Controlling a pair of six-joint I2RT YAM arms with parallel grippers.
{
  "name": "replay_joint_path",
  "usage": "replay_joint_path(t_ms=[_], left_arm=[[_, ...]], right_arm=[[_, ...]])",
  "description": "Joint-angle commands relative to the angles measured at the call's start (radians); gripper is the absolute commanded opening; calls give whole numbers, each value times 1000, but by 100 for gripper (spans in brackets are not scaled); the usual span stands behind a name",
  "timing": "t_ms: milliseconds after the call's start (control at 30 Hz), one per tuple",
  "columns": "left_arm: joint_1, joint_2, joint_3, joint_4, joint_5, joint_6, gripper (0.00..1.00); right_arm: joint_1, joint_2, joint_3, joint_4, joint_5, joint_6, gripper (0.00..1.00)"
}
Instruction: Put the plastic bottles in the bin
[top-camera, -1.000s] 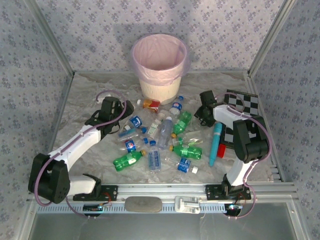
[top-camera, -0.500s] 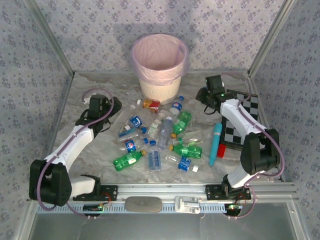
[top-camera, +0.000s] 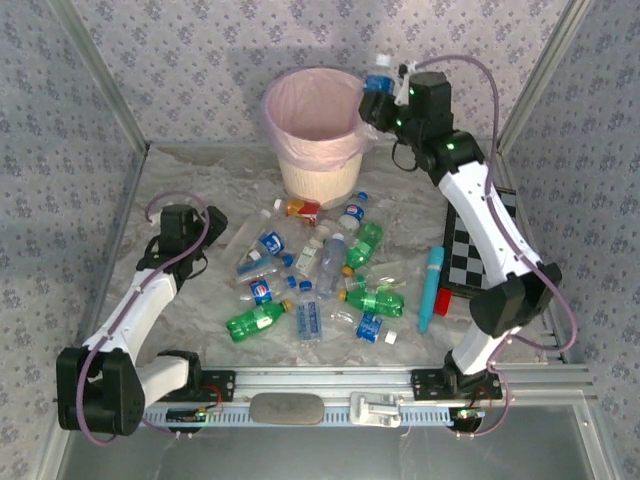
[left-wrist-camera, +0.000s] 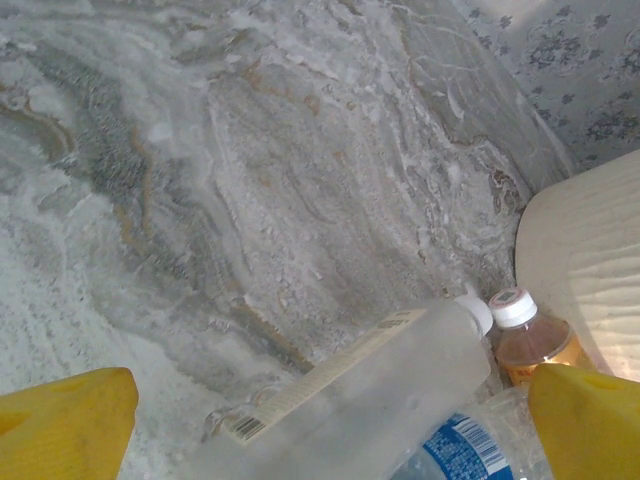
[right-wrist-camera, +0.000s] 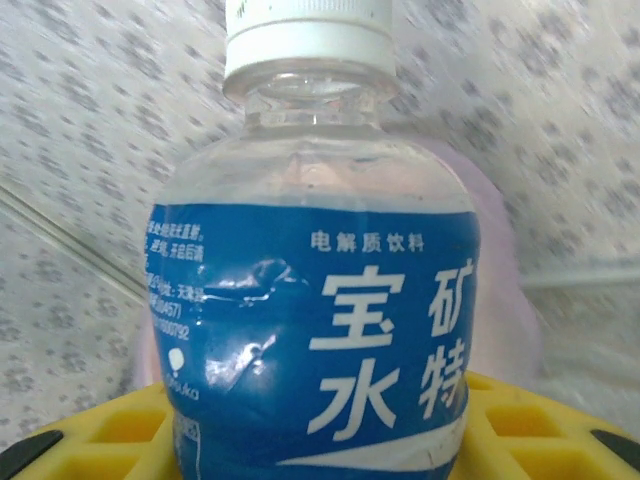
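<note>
We have the right gripper (top-camera: 385, 93) pinching a blue-label bottle (right-wrist-camera: 320, 330), long axis upright, at the right rim of the bin (top-camera: 318, 182), opening just left of the jaws; left gripper (top-camera: 185, 222) spread, well near-left of the bin.

Turquoise stick (top-camera: 431, 290) is lying on the grey marbled desk (top-camera: 170, 190), sitting just left of the black-and-white chequered board (top-camera: 462, 262). Floral-patterned walls (top-camera: 200, 60) are boxing in three sides, and a metal rail (top-camera: 330, 380) is running along the near edge.
</note>
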Motion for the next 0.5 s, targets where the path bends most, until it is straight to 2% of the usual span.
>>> replay_joint_path(t_ms=[0, 167, 300, 467], left_arm=[[14, -51, -22, -20, 16, -17, 100], [32, -100, -32, -55, 13, 19, 100], [40, -116, -34, -75, 16, 51, 100], [44, -112, -45, -64, 30, 49, 100]], right_arm=[[25, 130, 139, -43, 3, -37, 47], [77, 328, 369, -93, 51, -67, 47], [114, 494, 585, -219, 95, -84, 47], [135, 574, 627, -210, 127, -77, 47]])
